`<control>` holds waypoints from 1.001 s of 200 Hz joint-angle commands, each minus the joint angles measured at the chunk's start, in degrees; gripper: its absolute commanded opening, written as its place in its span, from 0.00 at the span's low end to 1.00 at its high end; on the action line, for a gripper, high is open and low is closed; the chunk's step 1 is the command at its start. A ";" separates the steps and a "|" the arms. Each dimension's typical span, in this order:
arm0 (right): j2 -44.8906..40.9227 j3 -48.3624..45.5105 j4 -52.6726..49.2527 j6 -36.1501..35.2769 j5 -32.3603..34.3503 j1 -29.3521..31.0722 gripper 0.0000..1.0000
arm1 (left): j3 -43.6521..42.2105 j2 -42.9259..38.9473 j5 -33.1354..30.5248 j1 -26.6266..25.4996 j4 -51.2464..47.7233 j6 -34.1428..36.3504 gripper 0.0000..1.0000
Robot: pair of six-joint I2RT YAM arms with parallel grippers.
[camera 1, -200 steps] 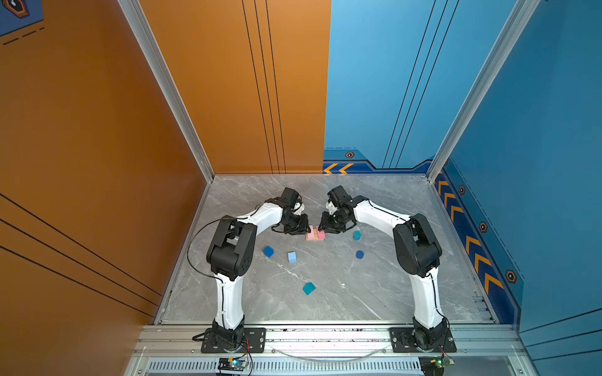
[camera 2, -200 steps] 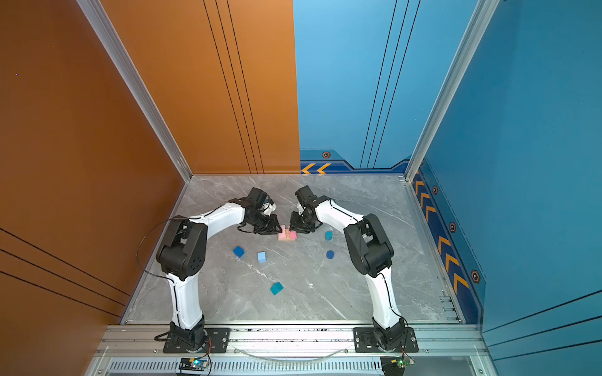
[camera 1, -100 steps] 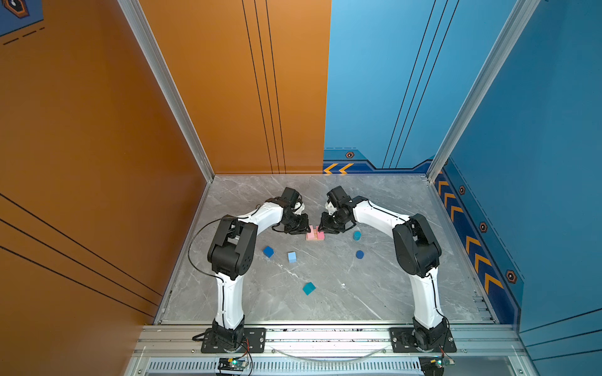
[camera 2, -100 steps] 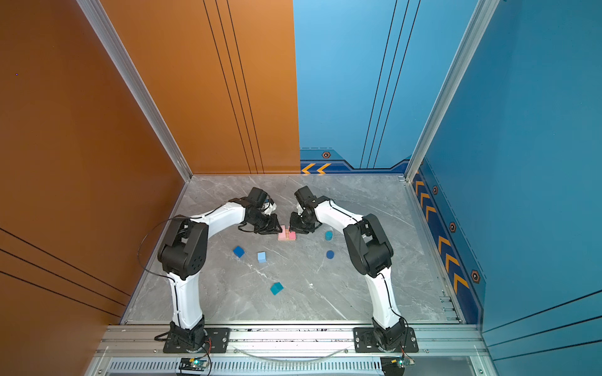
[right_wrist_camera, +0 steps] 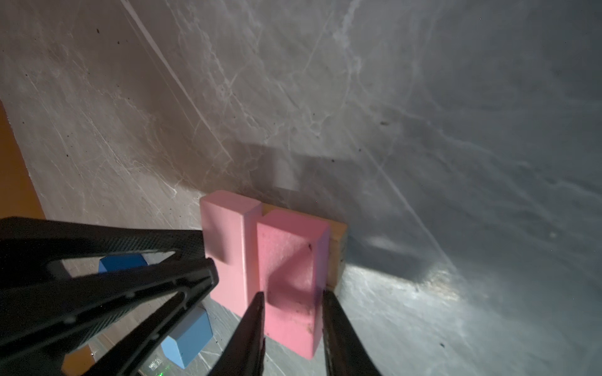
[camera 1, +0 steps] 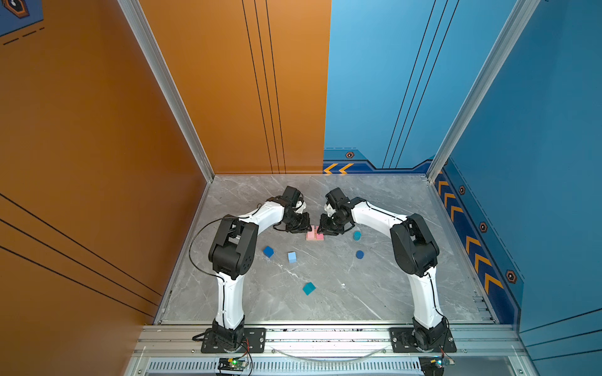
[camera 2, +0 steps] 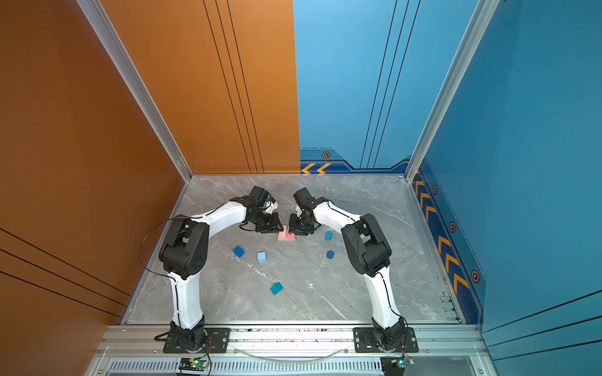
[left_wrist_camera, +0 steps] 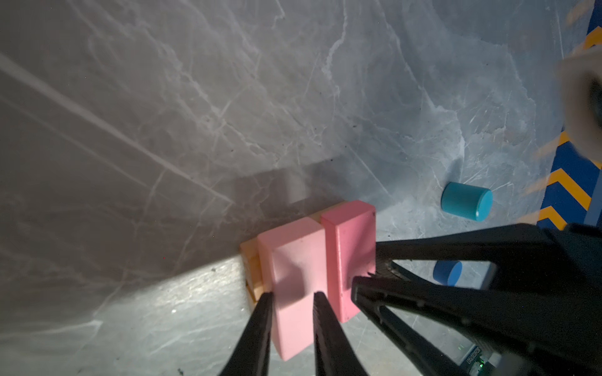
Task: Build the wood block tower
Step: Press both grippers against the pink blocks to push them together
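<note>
Nothing moved — left claw (left_wrist_camera: 293,294), right claw (right_wrist_camera: 293,293) each clamp a pink bar (left_wrist_camera: 298,250) — tan bars (right_wrist_camera: 337,255) mostly hidden.

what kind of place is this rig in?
Likely a purpose-built robot test cell: left arm and right arm bolted to an aluminium rail, orange wall and blue wall enclosing a marble-look tabletop.

Open floor (camera 1: 384,192) beyond the pink bars (camera 1: 314,235); left end effector (left_wrist_camera: 293,294) and right end effector (right_wrist_camera: 293,293) close alongside
</note>
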 commanded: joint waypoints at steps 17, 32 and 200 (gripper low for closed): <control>0.93 0.19 -0.10 0.86 -0.55 0.31 0.31 | 1.90 1.46 1.25 -0.62 -1.53 1.23 0.24; 0.84 0.16 -0.09 0.86 -0.50 0.19 0.31 | 1.91 1.44 1.26 -0.61 -1.64 1.28 0.24; 1.13 1.79 -1.12 0.42 -0.52 0.58 0.30 | 0.95 -0.27 0.69 -1.05 -1.86 0.08 0.22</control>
